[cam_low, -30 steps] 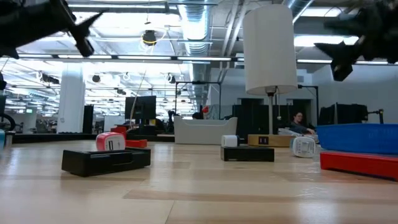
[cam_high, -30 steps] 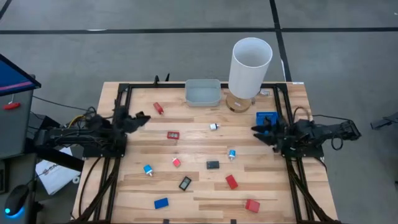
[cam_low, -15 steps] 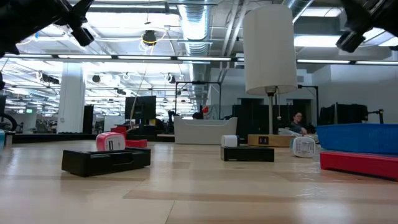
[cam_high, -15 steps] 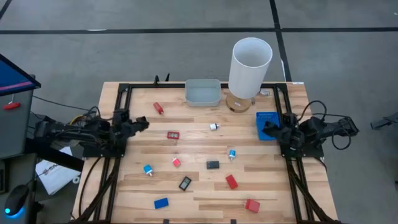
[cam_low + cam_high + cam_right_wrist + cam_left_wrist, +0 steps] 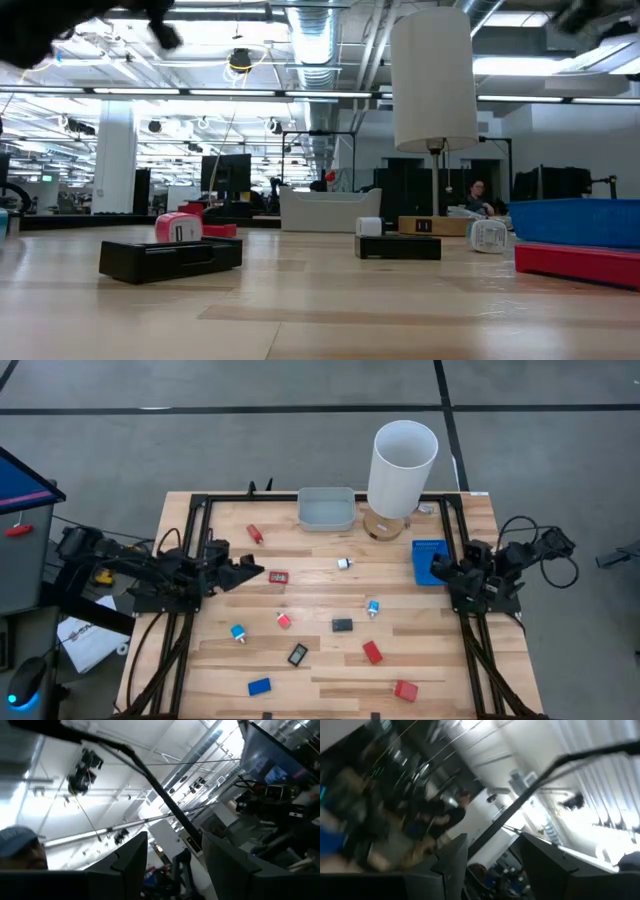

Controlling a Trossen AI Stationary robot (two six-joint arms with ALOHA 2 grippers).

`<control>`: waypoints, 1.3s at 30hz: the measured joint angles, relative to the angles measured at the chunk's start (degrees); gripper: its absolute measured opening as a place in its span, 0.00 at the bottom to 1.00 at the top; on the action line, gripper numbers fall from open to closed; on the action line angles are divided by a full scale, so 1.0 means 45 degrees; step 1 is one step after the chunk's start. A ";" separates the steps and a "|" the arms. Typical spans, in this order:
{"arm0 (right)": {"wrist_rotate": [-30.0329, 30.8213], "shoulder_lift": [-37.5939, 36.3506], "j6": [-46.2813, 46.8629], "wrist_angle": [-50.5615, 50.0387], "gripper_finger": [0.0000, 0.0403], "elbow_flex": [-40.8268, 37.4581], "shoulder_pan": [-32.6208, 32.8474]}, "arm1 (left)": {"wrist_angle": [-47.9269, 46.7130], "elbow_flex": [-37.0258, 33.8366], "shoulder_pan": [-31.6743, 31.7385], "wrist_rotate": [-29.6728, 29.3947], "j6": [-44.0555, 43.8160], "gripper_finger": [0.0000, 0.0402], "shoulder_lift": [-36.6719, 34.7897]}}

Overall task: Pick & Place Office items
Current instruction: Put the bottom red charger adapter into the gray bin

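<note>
The office items lie scattered on the wooden table: a red framed rectangle (image 5: 278, 576), a red piece (image 5: 255, 534), white-and-blue pieces (image 5: 343, 563) (image 5: 373, 607), a black block (image 5: 342, 625), a black framed rectangle (image 5: 298, 654), red blocks (image 5: 372, 652) (image 5: 405, 691) and a blue block (image 5: 259, 686). My left gripper (image 5: 250, 572) is above the table, just left of the red framed rectangle, open and empty (image 5: 490, 870). My right gripper (image 5: 438, 567) is over the blue tray's (image 5: 428, 550) near edge, open and empty (image 5: 172, 870). Both wrist views look up at the ceiling.
A grey tray (image 5: 327, 508) stands at the far edge, with a tall white cylinder (image 5: 402, 468) on a round wooden base (image 5: 383, 527) beside it. A black frame (image 5: 200, 510) runs along the table's sides. A blue-and-white piece (image 5: 238, 632) and a small red piece (image 5: 284, 621) lie at the left middle.
My left gripper has gone toward the table's right edge and a little toward the near edge, still open. My right gripper has drawn back toward the table's right edge, over the blue tray, and has risen in the low view. No item has moved.
</note>
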 joint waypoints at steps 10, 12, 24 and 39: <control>0.0050 0.5169 -0.2242 -0.3301 0.45 0.5483 0.2718 | 0.1018 0.4041 -0.0561 0.2434 0.4912 0.44 0.0165; 0.0116 0.6251 -0.1089 -0.5750 0.45 0.6932 0.3466 | -0.0065 0.4484 -0.0700 0.2532 0.5323 0.44 -0.0358; 0.2119 1.2811 0.5316 -0.8855 0.45 1.1627 0.7413 | -0.6144 0.6226 -0.1831 0.1229 0.7390 0.44 -0.2798; 0.1437 2.0379 1.1543 -1.5198 0.45 1.8396 0.7463 | -1.0090 0.7127 -0.2572 0.0714 0.7195 0.55 -0.2814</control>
